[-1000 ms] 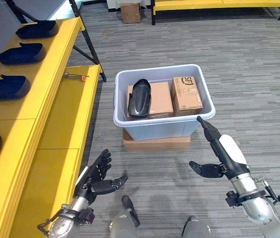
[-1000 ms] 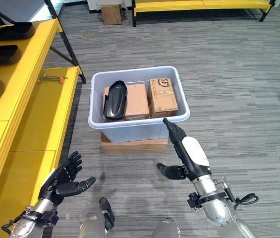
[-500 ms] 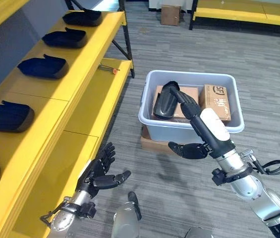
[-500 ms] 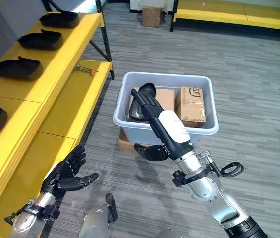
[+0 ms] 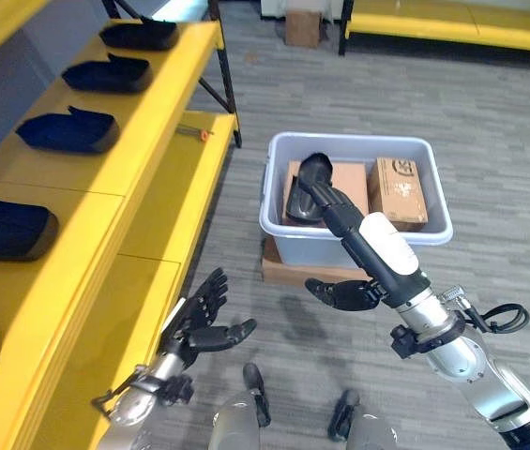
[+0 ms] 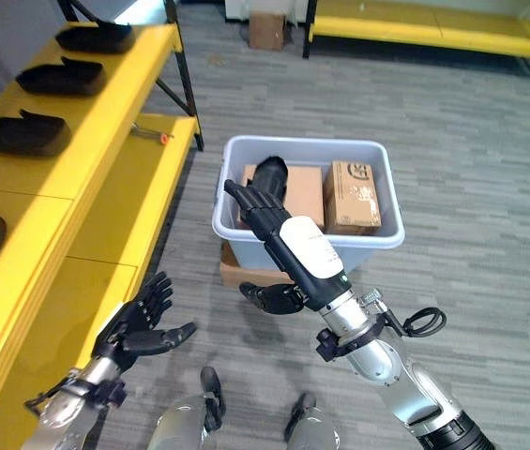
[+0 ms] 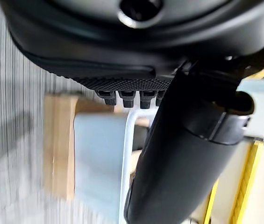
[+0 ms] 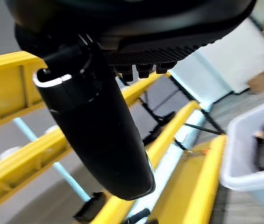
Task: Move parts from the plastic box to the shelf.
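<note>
A: Where is the box sitting?

B: The box (image 5: 356,236), pale grey plastic, is sitting on the carpet (image 5: 490,141), propped on a flat carton (image 5: 283,270). Inside, a black part (image 5: 304,187) is lying on top of a brown carton (image 6: 302,184), and a second carton (image 5: 397,192) is lying just beside it.

A: And the hands?

B: The right hand (image 5: 366,255) is hanging in front of the box's near wall. Its fingers are reaching out straight toward the part, thumb splayed low, holding nothing. From the head views, the fingertips are overlapping the part, but I cannot tell if they are touching. The left hand (image 5: 200,321) is hovering low beside the shelf's edge, palm facing inward, fingers spread, also holding nothing.

A: What is on the shelf?

B: The shelf (image 5: 105,178), yellow, is running along the robot's left. Four black parts are lying in a row on its upper board (image 6: 22,136), well apart from each other, with a fifth at the near edge. A small tool with an orange tip (image 5: 196,132) is lying on the lower board.

A: Anything else around?

B: A small carton (image 5: 301,26) is standing on the floor far beyond the box, near a low yellow bench (image 5: 452,21).
</note>
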